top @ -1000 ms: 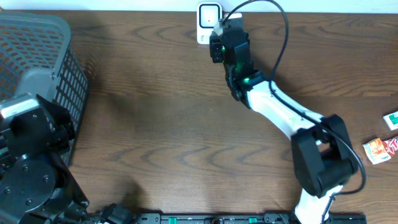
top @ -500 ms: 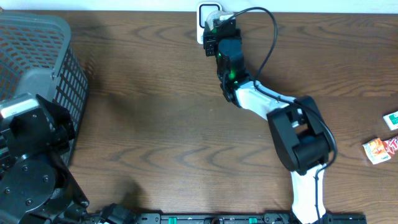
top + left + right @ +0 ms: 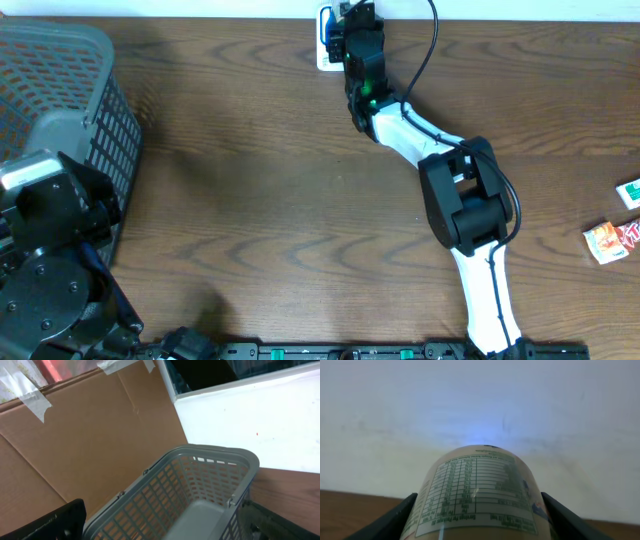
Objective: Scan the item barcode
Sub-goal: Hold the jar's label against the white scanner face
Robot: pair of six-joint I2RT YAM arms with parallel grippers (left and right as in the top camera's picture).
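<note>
Now the right hand (image 3: 477,527) grips a labelled container (image 3: 475,485) at the scanner (image 3: 323,47); far left of the scanner, the left hand (image 3: 165,527) stands wide near the grey basket (image 3: 215,454).

overhead: even, bright; soft shadows | right wrist: bluish glow above item (image 3: 477,495); wall (image 3: 380,410) hazy
</note>
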